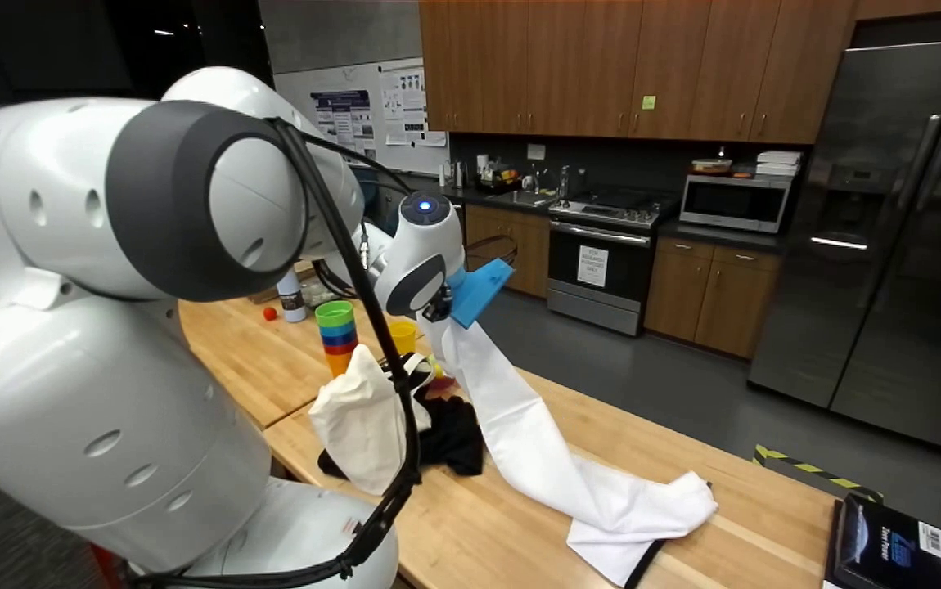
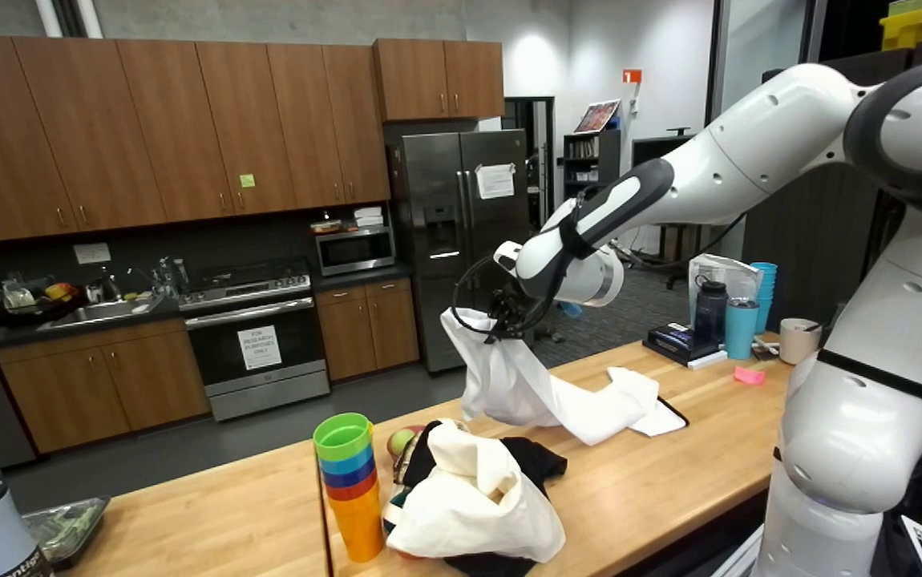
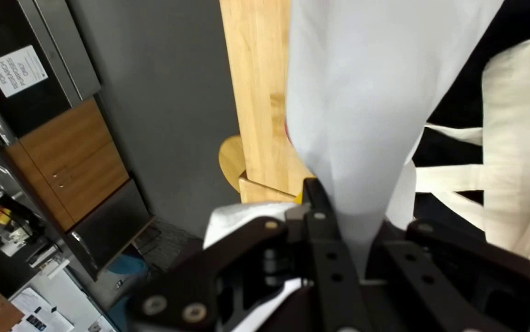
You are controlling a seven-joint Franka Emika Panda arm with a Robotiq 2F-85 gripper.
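Gripper [image 3: 352, 221]: jaws pressed together, gripping one end of the cloth [image 1: 532, 442]; material bunched in the grip, wrist view.
Cloth: white; in an exterior view it runs from mid-frame down toward lower right, onto the table [image 1: 479, 523].
Lift: partway, by my reading. Done: gripped end up off the table. Not lifted: far end, dark-edged, rests rumpled on it.
Cups [image 2: 349, 473]: lower left of centre, in an exterior view; nested in one stack, green on top, orange at bottom.
Tote [image 2: 477, 517]: lower centre, slumped over black fabric [image 2: 537, 461]; contents cannot be told.
Tray [image 2: 86, 535]: lower left; greens [image 2: 60, 522] inside.
Mug [image 2: 798, 344]: right side; dark item [image 2: 812, 328] poking out.
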